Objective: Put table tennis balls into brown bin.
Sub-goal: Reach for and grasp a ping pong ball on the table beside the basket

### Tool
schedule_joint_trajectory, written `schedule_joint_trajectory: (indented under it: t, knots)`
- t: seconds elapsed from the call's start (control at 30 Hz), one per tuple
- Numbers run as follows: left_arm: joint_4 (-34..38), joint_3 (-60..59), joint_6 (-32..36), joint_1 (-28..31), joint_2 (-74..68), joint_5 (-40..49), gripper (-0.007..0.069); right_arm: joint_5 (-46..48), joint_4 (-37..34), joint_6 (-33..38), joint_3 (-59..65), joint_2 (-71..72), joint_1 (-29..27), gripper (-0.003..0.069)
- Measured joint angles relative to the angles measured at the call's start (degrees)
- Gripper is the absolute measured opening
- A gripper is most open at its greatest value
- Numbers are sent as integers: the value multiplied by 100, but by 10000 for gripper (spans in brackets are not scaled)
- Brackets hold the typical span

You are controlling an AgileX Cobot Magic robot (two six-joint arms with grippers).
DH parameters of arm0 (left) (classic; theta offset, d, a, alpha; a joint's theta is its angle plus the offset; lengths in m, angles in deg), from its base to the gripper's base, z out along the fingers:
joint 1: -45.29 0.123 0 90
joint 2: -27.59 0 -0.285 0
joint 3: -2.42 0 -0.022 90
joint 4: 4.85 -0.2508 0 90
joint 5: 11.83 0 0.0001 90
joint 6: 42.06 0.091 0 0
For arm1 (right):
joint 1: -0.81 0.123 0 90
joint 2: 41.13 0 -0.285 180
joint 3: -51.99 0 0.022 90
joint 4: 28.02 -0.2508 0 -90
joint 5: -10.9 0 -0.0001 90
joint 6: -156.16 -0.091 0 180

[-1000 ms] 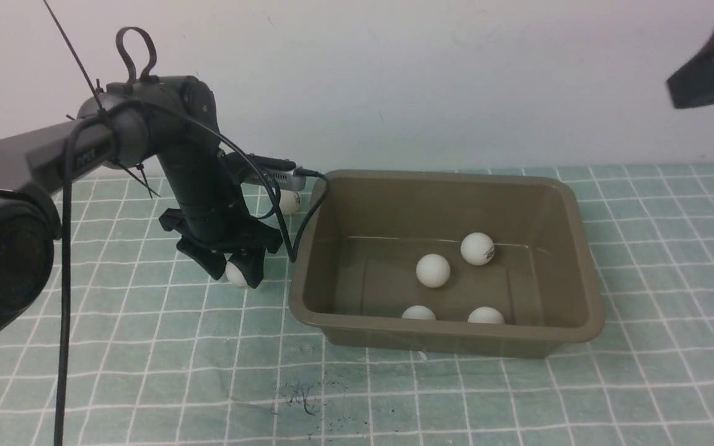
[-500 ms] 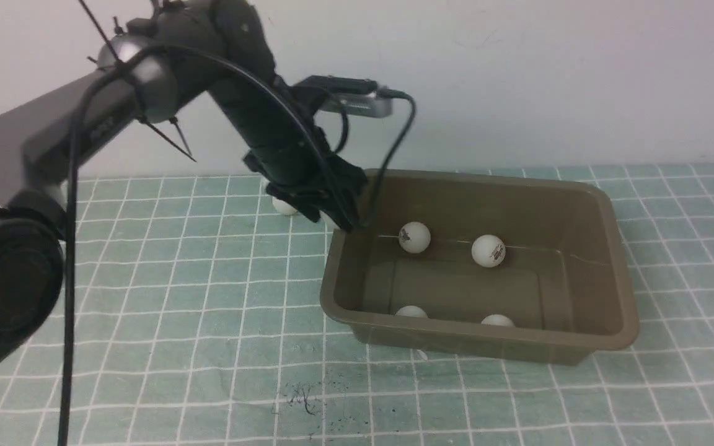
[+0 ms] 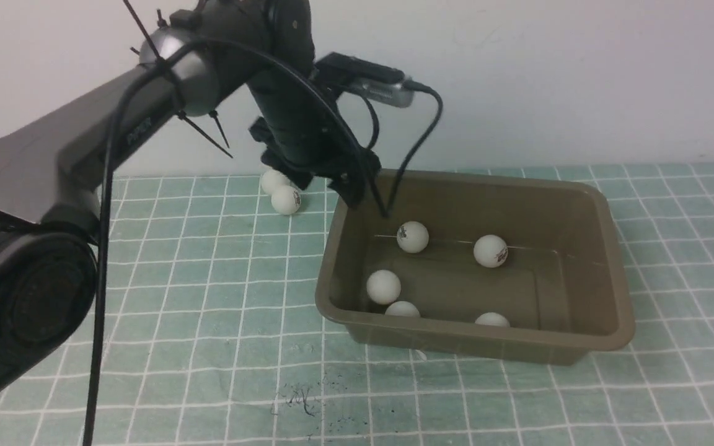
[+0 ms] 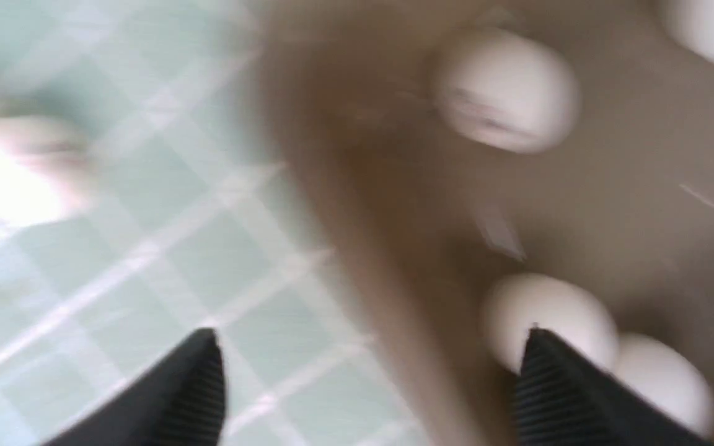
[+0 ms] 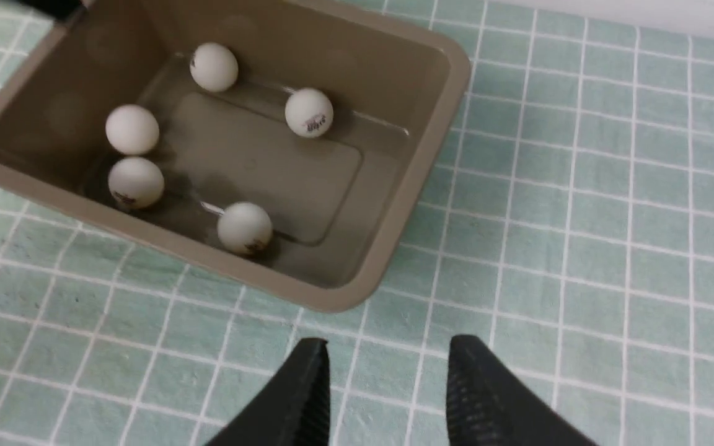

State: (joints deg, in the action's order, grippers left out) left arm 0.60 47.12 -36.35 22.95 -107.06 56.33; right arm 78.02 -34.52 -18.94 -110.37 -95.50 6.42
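Note:
The brown bin [image 3: 618, 279] sits right of centre on the checked cloth and holds several table tennis balls, among them one [image 3: 383, 287] by its left wall and one [image 3: 413, 237] at the back. Two more balls [image 3: 286, 200] lie on the cloth to the left of the bin's far-left corner. My left gripper [image 3: 348, 189] hangs open and empty over that corner; its blurred wrist view shows the wide-apart jaws of the left gripper [image 4: 369, 347] above the bin wall [image 4: 357, 235]. My right gripper [image 5: 389, 344] is open and empty, above the cloth beside the bin [image 5: 431, 124].
A black cable [image 3: 413, 148] loops from the left wrist camera down toward the bin's back-left rim. A white wall rises behind the green checked cloth [image 3: 177, 347]. A dark smudge [image 3: 298, 393] marks the cloth in front.
My left gripper lifted a ball off the cloth, swung right to the bin's far-left corner and opened; that ball now lies in the bin. The bin slid right. The right gripper left the front view.

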Motion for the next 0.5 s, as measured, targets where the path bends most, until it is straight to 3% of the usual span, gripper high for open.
schedule_joint_trajectory:
  t: [0.03,0.13,0.23,0.33,0.47,0.5]
  knots:
    - [-107,92,-371,215,-37,-53,381,125,60,-38,0,36,0,244]
    - [-150,167,-528,626,-198,-324,139,221,105,-65,0,145,0,244]
    - [-67,167,-309,845,-429,-647,33,226,156,-83,0,270,0,244]
    - [165,167,-127,924,-734,-945,48,226,170,-95,0,363,0,244]
    - [409,167,-108,925,-1056,-1445,235,226,175,-103,0,396,0,244]
    - [418,167,-108,925,-1073,-1470,247,226,175,-103,0,396,0,244]
